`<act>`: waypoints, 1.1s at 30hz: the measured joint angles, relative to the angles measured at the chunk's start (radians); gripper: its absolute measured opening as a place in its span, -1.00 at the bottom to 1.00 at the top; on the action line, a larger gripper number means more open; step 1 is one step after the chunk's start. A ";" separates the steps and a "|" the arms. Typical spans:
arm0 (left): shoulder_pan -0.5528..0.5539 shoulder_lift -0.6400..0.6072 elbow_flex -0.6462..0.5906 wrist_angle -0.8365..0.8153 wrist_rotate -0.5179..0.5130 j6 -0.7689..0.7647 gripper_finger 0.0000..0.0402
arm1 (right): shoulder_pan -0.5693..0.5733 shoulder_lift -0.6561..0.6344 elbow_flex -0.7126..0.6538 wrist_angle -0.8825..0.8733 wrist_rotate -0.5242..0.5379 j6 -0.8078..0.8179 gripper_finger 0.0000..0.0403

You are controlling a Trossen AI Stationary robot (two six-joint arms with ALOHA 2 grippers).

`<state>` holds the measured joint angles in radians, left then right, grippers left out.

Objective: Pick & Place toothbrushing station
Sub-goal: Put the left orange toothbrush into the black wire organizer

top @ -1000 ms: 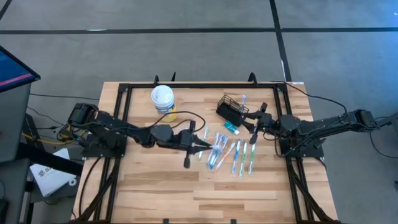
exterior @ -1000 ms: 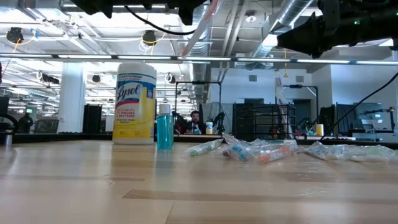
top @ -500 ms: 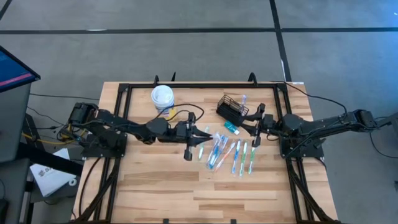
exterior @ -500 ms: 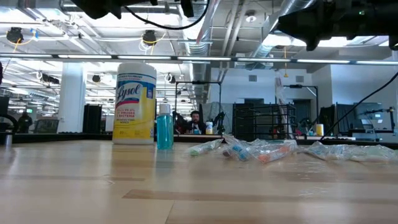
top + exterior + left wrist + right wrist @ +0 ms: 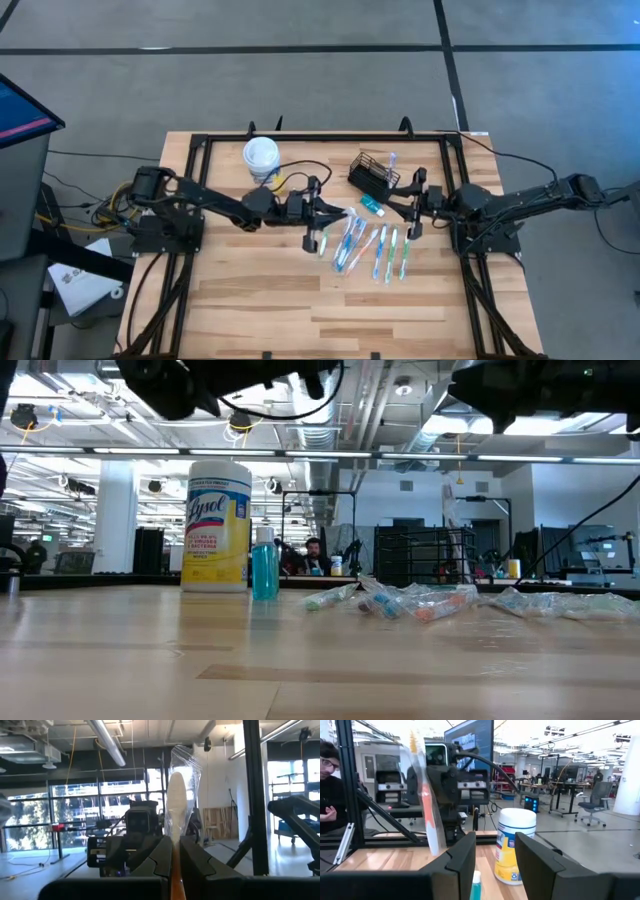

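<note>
two grippers now face each other above the middle of the table: the left gripper (image 5: 322,213), pinched tight on a wrapped toothbrush (image 5: 176,802), has drawn back and turned it upright, while the right gripper (image 5: 411,208) waits with fingers apart and empty. the mesh caddy (image 5: 373,173) sits by the far edge, near the right gripper, so a handover or drop-in looks likely next.

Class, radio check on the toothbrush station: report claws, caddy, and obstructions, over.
Left claw shut on wrapped toothbrush, held mid-table. Right claw open beside the mesh caddy. Caddy at table's rear right, one brush inside. Loose toothbrushes in front of it.
</note>
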<state>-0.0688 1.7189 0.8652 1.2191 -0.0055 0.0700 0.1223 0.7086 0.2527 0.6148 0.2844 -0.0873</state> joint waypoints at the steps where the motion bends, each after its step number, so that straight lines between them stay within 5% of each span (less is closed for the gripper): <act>1: 0.003 0.016 0.011 0.007 0.006 0.000 -0.96 | 0.003 0.000 0.000 0.002 0.000 -0.002 -0.37; 12: 0.031 0.182 0.185 0.011 0.014 0.000 -0.96 | 0.008 0.050 0.000 0.051 -0.022 -0.011 -0.37; 33: 0.049 0.195 0.189 0.002 0.014 -0.008 -0.95 | 0.008 0.254 0.081 0.236 -0.078 -0.080 -0.37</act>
<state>-0.0200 1.9141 1.0538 1.2208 0.0090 0.0624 0.1307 0.9625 0.3337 0.8505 0.2062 -0.1672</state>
